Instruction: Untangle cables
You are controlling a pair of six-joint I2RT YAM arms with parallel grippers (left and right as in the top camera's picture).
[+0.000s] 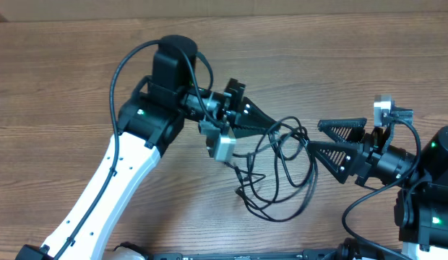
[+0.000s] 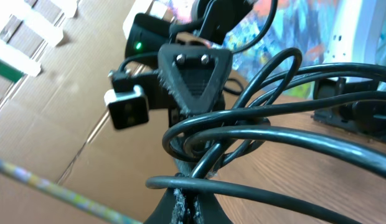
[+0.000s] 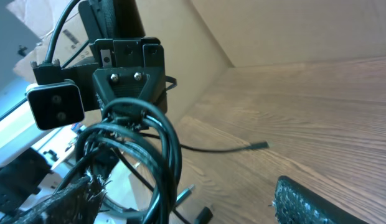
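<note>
The cables [image 1: 282, 170] are a loose black tangle held up above the wooden table. My left gripper [image 1: 269, 127] points right and is shut on a strand at the tangle's upper left. In the left wrist view its fingers [image 2: 180, 202] pinch one cable while several loops [image 2: 274, 124] cross in front. My right gripper [image 1: 316, 135] faces it from the right, open, at the tangle's right edge. In the right wrist view cable loops [image 3: 159, 140] hang beside its left finger [image 3: 62, 202], and the right finger [image 3: 311, 202] is bare. One plug end [image 3: 258, 145] hangs above the table.
The bare wooden table [image 1: 79, 87] stretches to the left and along the back. A brown cardboard wall [image 3: 274, 31] stands behind the table. The two grippers face each other a short way apart, with the left wrist's camera block [image 1: 222, 146] beside the tangle.
</note>
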